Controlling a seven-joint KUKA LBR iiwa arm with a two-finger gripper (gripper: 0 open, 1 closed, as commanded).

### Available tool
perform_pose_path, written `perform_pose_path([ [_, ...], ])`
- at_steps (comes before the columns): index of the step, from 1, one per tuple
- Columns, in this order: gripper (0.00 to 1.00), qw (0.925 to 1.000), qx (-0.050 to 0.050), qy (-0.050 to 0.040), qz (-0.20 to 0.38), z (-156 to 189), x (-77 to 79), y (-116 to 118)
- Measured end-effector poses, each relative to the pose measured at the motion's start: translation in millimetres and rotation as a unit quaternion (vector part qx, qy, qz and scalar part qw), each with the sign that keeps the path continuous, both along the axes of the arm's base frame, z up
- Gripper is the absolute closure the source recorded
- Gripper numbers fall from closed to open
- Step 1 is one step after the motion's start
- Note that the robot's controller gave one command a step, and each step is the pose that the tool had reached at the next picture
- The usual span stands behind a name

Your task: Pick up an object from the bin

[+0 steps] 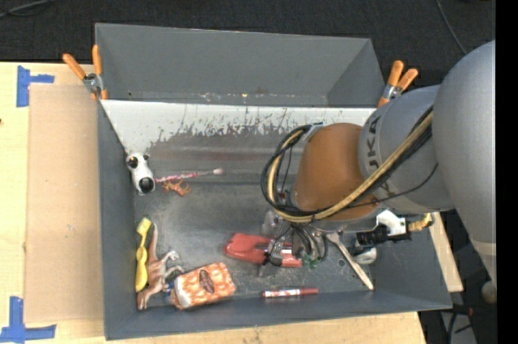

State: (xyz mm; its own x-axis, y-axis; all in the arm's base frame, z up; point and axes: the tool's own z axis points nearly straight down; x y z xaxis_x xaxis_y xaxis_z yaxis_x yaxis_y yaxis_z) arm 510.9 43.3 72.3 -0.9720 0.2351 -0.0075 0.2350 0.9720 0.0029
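Note:
My gripper (278,248) is low in the bin's front middle, under the arm's orange-brown cover. It stands at the right end of a flat red thing (243,247) lying on the bin floor, and a small red piece (290,260) shows right beside it. A thin red-and-white pen (290,294) lies just in front of the gripper, near the front wall. A pale wooden stick (356,265) slants along the floor to the gripper's right.
An orange printed packet (203,284), a brown toy animal (156,279) and a yellow strip (142,253) lie in the front left corner. A white toy (140,172), a pink stick (191,174) and a small orange scrap (176,187) lie at the back left.

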Motion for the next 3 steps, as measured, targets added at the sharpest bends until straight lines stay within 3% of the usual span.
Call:
perform_pose_path([
  [3,1.0,1.0,0.0,0.0001,-0.002,-0.1,-0.1,0.0],
])
